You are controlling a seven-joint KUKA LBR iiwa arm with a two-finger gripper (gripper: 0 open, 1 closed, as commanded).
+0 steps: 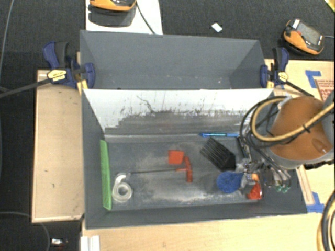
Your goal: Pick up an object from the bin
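My gripper (248, 177) is low in the bin's right front corner. Just left of it, touching or nearly touching, lies a blue fuzzy lump (228, 182). A small red thing (255, 193) lies just below the gripper, partly hidden by it. A black ridged comb-like piece (218, 153) lies tilted a little behind and to the left. Whether anything is held cannot be made out.
A blue pen (219, 135) lies along the back wall. An orange-red tool (180, 163) with a thin dark rod sits mid-floor. A clear tape roll (121, 187) and a long green strip (105, 174) lie at the left. The arm's orange cover and cables overhang the right rim.
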